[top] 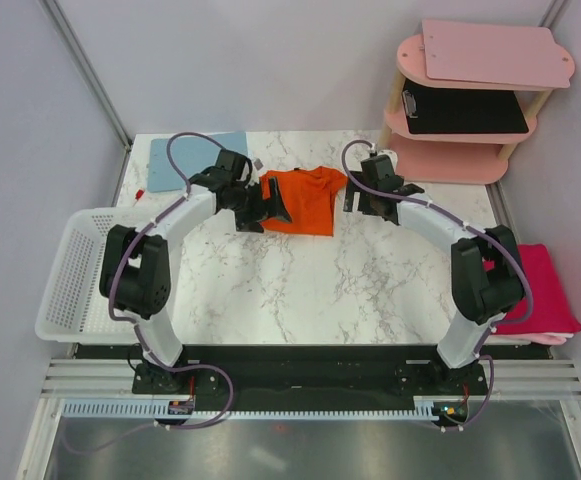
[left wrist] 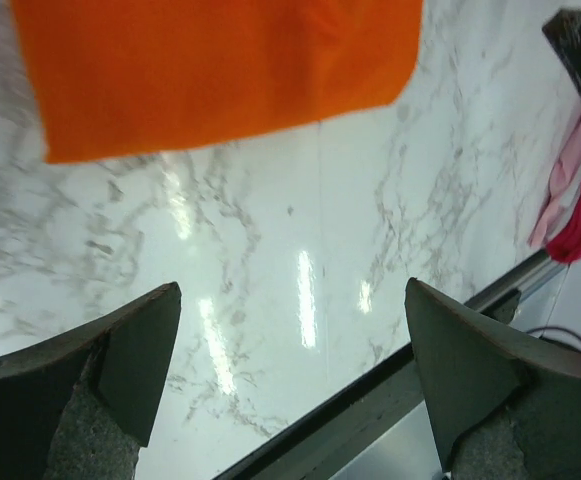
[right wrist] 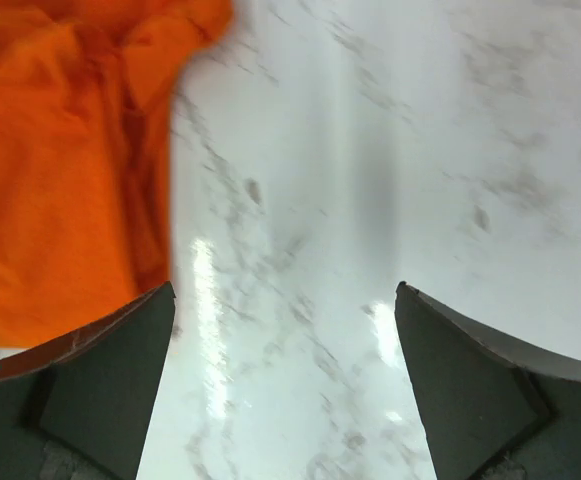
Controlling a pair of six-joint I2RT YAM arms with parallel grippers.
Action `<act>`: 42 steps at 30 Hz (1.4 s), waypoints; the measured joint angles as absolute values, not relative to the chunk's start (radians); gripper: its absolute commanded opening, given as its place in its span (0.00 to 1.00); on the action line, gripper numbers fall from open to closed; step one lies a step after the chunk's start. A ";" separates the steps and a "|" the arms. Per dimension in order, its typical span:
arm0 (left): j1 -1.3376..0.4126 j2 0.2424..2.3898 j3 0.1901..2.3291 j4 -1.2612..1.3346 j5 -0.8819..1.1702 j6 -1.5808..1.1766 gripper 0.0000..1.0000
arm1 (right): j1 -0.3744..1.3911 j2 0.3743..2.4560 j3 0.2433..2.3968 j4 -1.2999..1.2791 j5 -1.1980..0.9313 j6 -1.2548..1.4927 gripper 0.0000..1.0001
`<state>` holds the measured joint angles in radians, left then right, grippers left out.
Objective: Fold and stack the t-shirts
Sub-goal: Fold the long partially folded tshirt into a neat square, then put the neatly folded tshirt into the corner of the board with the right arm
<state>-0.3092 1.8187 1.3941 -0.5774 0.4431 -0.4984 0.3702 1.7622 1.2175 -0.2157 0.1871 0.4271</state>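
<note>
The orange t-shirt lies flat and partly folded on the far middle of the marble table, sleeves toward the far edge, between the two grippers. The left gripper hangs at the shirt's left edge; its wrist view shows the jaws spread wide with nothing between them, only bare marble below and the shirt's edge beyond the fingertips. The right gripper sits just off the shirt's right side, also wide open and empty, with the orange cloth next to its one finger. Neither finger touches the cloth. The magenta t-shirt lies folded at the table's right edge, partly hidden by the right arm. With the light pink one under the magenta one, that makes at least three shirts and two grippers. There is one white basket at the left edge, one blue clipboard at the far left corner, and one pink shelf at the far right carrying one black clipboard and one pink board.
</note>
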 measured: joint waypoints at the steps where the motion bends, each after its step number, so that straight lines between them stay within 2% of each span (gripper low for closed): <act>1: -0.334 1.797 1.369 -0.567 0.443 -0.497 1.00 | 0.376 1.753 1.231 -0.267 0.228 0.411 0.98; 5: -0.409 1.742 1.275 -0.519 0.451 -0.496 0.99 | 0.418 1.721 1.321 -0.542 0.416 0.349 0.98; 10: -0.417 1.753 1.200 -0.469 0.456 -0.498 0.98 | 0.439 1.657 1.333 -0.767 0.611 0.349 0.98; 19: -0.483 1.814 1.180 -0.409 0.485 -0.500 0.98 | 0.397 1.707 1.354 -1.184 0.849 0.528 0.98; 29: -0.526 1.828 1.180 -0.377 0.535 -0.501 0.97 | 0.360 1.877 1.274 -1.298 0.861 0.638 0.98; 35: -0.548 1.842 1.178 -0.345 0.562 -0.505 0.97 | 0.315 1.866 1.164 -1.304 0.830 0.692 0.98; 42: -0.593 1.843 1.171 -0.329 0.589 -0.512 0.97 | 0.191 1.866 1.151 -1.301 0.836 0.720 0.98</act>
